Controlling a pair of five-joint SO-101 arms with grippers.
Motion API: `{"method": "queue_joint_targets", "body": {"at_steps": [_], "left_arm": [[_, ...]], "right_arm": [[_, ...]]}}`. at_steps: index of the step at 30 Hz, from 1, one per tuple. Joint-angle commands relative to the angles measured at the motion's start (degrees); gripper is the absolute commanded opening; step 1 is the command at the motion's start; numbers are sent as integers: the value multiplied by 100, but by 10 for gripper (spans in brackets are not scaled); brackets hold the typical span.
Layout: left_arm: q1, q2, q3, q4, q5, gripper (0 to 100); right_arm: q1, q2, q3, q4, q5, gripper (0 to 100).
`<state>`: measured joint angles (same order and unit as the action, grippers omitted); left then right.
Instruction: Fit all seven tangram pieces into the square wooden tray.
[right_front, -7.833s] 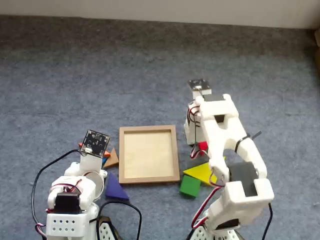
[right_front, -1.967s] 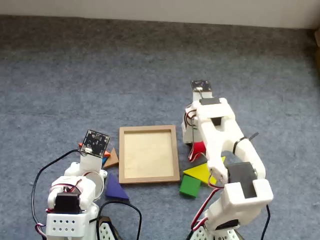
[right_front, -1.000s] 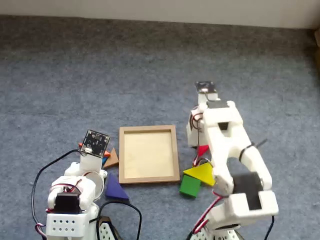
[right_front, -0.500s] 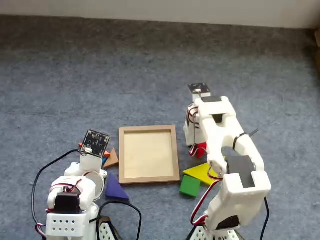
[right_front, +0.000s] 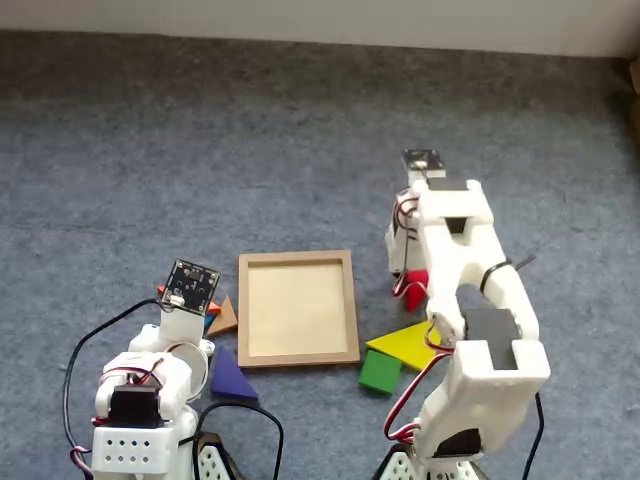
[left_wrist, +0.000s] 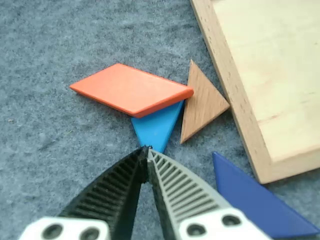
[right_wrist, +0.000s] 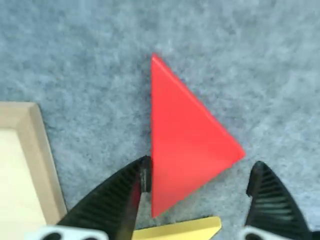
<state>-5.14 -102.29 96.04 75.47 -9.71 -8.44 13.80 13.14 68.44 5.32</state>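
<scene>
Straddling the red triangle (right_wrist: 182, 135), right end effector (right_wrist: 200, 172), jaws wide, tray (right_wrist: 42, 150) nearby.

A grey-blue carpet (right_front: 180, 150) with a short, mottled pile covers the surface and runs back to a pale, plain strip (right_front: 300, 18) of wall or skirting along the far edge. At the right border, near that far edge, a small brownish patch (right_front: 636, 90) shows too little to tell what it is. The light is soft and even, leaving only faint shadows on the carpet.
</scene>
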Motion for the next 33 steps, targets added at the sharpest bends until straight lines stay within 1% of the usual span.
{"method": "queue_joint_targets", "body": {"at_steps": [1, 3, 8, 13, 18, 23, 33], "left_arm": [[-48, -180, 119, 26, -44, 7], [-48, -180, 119, 26, -44, 7], [-48, -180, 119, 26, -44, 7], [-48, -180, 119, 26, -44, 7], [-48, -180, 119, 26, -44, 7], [-48, -180, 119, 26, -44, 7], [-48, -180, 119, 26, -44, 7]], "right_arm": [[75, -22, -382, 84, 0, 343], [66, -13, -382, 40, 26, 358], [48, 4, -365, 13, 35, 358], [40, 4, -330, -470, 44, 358], [31, 4, -321, -462, 167, 356], [-75, 382, -365, -453, 281, 293], [-57, 532, -374, -215, 255, 277]]}}
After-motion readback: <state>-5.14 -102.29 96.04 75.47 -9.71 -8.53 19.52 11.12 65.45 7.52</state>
